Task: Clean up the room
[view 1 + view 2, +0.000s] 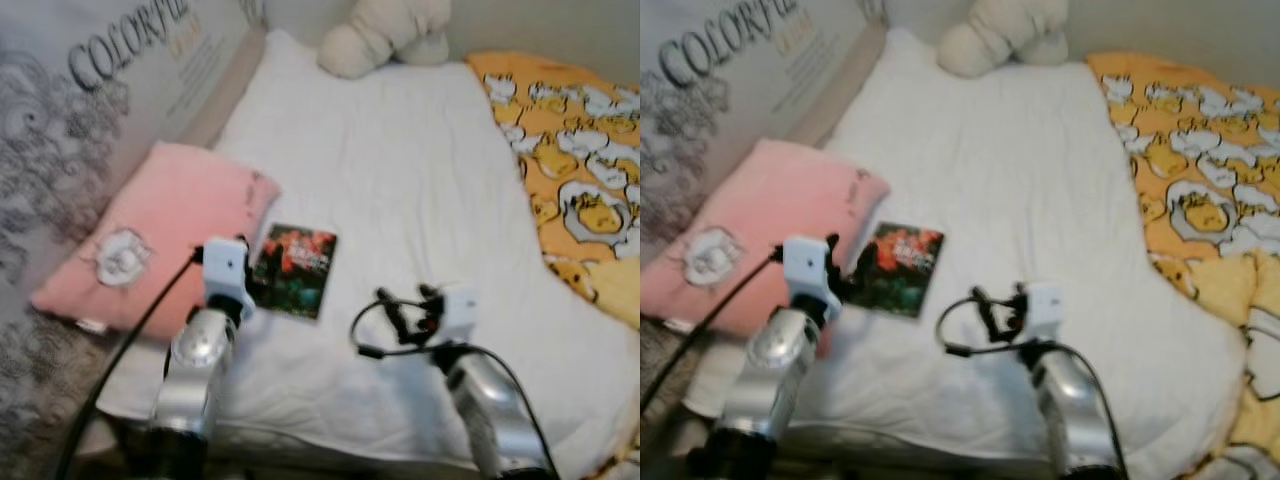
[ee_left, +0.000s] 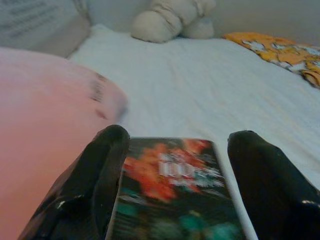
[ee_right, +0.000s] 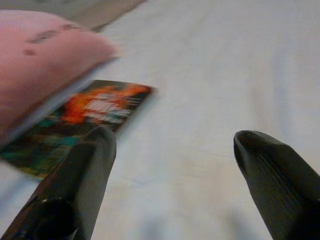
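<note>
A dark book [image 1: 293, 268] with a red and orange cover lies flat on the white bed [image 1: 400, 170], right beside a pink pillow [image 1: 160, 235]. My left gripper [image 2: 179, 136] is open at the book's near end, low over the sheet, one black finger [image 2: 107, 165] on each side of the book [image 2: 175, 195]. The right gripper [image 3: 176, 135] hovers open over bare sheet to the right of the book [image 3: 85, 112], with nothing between its fingers [image 3: 270, 170].
A cream plush toy [image 1: 385, 35] sits at the far end of the bed. A yellow patterned blanket [image 1: 575, 160] covers the right side. Grey printed fabric with lettering [image 1: 110, 70] runs along the left behind the pillow.
</note>
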{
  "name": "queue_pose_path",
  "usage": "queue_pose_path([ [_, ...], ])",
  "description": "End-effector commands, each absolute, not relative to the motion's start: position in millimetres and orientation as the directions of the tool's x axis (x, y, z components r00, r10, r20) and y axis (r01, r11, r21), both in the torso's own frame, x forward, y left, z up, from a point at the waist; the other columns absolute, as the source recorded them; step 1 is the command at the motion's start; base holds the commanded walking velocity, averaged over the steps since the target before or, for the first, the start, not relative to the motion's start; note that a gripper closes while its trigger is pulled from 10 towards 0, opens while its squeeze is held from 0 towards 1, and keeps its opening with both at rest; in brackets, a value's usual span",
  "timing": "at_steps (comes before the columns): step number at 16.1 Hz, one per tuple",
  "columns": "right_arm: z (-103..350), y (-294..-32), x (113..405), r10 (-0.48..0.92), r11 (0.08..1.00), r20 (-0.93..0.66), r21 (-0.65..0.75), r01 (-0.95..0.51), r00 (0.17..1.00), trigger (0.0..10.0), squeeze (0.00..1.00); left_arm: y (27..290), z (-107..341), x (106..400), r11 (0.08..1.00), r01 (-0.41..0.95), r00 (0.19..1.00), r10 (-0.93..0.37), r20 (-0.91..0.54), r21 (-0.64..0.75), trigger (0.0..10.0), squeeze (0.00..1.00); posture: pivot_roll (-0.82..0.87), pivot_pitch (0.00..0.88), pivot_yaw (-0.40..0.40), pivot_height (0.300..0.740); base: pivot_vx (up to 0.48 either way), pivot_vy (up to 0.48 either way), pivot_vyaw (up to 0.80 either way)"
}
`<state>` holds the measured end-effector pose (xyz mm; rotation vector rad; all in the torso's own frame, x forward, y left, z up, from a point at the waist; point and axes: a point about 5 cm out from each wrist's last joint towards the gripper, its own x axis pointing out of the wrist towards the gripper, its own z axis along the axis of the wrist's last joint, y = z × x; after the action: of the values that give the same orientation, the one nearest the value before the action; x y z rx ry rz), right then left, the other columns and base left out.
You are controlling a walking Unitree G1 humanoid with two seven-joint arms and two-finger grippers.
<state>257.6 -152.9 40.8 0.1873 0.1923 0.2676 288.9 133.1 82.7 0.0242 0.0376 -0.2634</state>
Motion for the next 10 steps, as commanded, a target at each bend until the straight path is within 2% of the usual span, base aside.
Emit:
queue_pose_path([
  [1, 45.4, -156.6, 258.4, 0.235, 0.958, -0.132, 0.199, -0.207, 0.963, 10.0, 0.00, 134.0, 86.5, 288.5, 0.960, 0.275, 0.961, -0.274, -0.017, 0.059, 10.0, 0.00, 0.13, 0.000, -0.060, 0.740, 0.000, -0.480, 0.00],
  [4, 39.3, -168.5, 253.7, 0.094, 0.988, -0.167, 0.135, -0.072, 0.981, 10.0, 0.00, 140.5, 71.1, 276.3, 0.965, 0.260, 0.966, -0.259, -0.030, 0.046, 10.0, 0.00, 0.12, 0.000, -0.063, 0.740, 0.000, -0.480, 0.00],
  [7, 34.9, -169.2, 252.6, 0.085, 0.993, -0.199, 0.092, -0.068, 0.976, 10.0, 0.00, 137.3, 70.2, 268.5, 0.953, 0.302, 0.953, -0.302, -0.019, 0.029, 10.0, 0.00, 0.12, 0.000, -0.069, 0.740, 0.000, -0.480, 0.00],
  [10, 35.4, -166.1, 257.6, 0.111, 0.994, -0.204, 0.034, -0.107, 0.973, 10.0, 0.00, 133.8, 67.4, 268.9, 0.938, 0.338, 0.941, -0.338, -0.020, 0.076, 10.0, 0.00, 0.11, 0.000, -0.069, 0.740, 0.000, -0.480, 0.00],
])
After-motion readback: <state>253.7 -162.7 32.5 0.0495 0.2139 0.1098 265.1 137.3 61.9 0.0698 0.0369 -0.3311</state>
